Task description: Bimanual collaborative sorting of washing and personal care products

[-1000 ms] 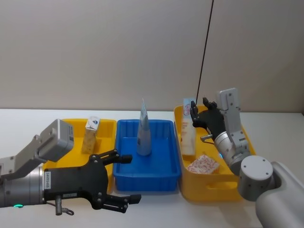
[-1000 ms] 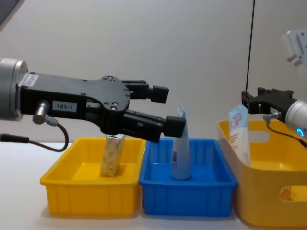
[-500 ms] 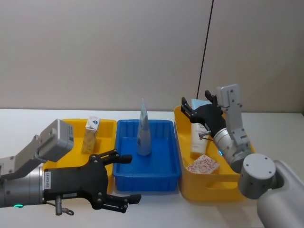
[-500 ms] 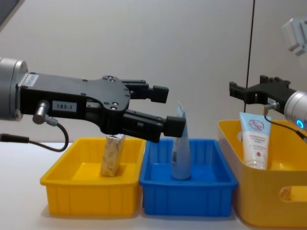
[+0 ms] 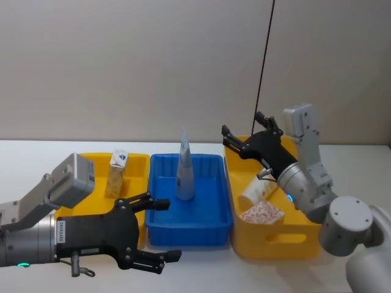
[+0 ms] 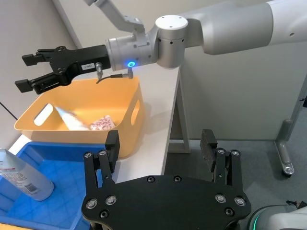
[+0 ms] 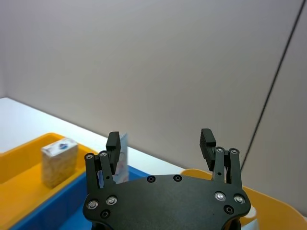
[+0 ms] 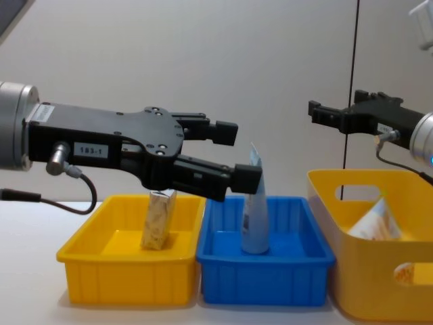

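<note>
Above the right yellow bin [image 5: 293,235], the right gripper [image 5: 247,135] hangs with fingers spread, empty; a white tube [image 5: 255,190] and a leaf-print carton [image 5: 263,212] lie inside. The left gripper [image 5: 160,229] hovers spread near the blue bin [image 5: 211,229], where the pouch [image 5: 185,168] stands upright.

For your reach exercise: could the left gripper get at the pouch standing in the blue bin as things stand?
Probably yes. The left gripper, jaws open, hangs by the blue bin's near edge, and the pouch stands alone and upright with nothing between them.
</note>
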